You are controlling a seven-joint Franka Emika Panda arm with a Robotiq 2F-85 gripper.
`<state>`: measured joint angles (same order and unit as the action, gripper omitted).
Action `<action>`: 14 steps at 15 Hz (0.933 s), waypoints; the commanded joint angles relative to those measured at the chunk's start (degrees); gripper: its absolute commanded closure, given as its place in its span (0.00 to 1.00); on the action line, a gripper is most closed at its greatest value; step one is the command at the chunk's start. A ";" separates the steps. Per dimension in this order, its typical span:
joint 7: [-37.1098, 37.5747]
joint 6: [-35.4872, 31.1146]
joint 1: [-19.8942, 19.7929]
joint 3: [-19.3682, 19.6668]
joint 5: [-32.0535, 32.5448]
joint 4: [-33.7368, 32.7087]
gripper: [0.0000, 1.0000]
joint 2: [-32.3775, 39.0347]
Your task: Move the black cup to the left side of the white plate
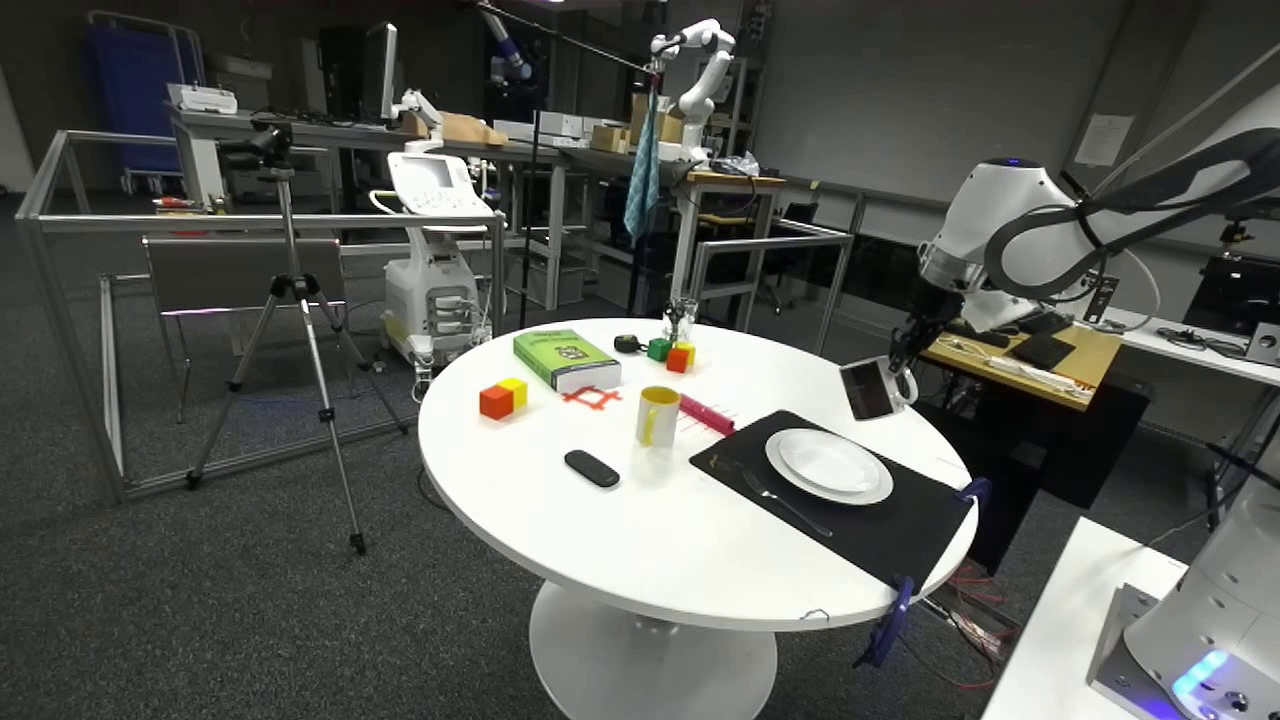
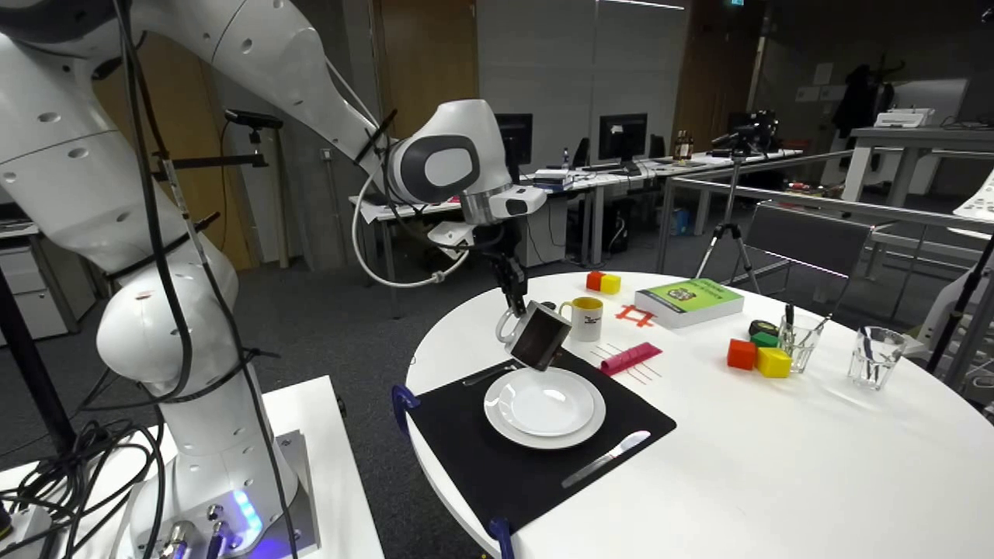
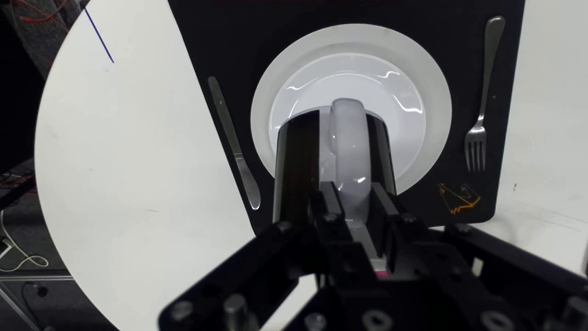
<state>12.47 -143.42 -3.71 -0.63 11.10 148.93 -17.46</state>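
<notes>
The black cup, dark-sided with a white handle and pale rim, is in the air in both exterior views (image 1: 868,390) (image 2: 542,334). It is tilted. My gripper, seen in an exterior view (image 2: 516,299), is shut on its handle. In the wrist view the black cup (image 3: 296,161) covers part of the white plate (image 3: 262,110), with the fingers (image 3: 353,197) on both sides of the handle. The round white plate, with a smaller white plate stacked on it, lies on the black placemat in both exterior views (image 1: 880,492) (image 2: 503,423).
The black placemat (image 2: 466,442) holds a fork (image 3: 489,69) and a knife (image 3: 229,128). A pale cup with yellow inside (image 1: 657,418), a flat black object (image 1: 592,468), a pink item (image 2: 630,358), a green book (image 2: 691,301), coloured blocks and glasses stand around. Blue clamps (image 1: 888,625) grip the table edge.
</notes>
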 commanded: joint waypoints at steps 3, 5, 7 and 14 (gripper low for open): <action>-6.52 -4.33 -3.49 3.50 1.01 0.74 0.95 -0.81; -9.03 -5.15 -4.17 4.86 0.86 0.30 0.95 0.03; -11.04 -5.53 -4.59 5.87 0.70 -0.18 0.95 0.73; -19.59 -7.89 -4.50 10.62 -2.32 -2.55 0.95 4.15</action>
<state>-2.51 -149.10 -7.69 8.28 10.68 148.55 -14.66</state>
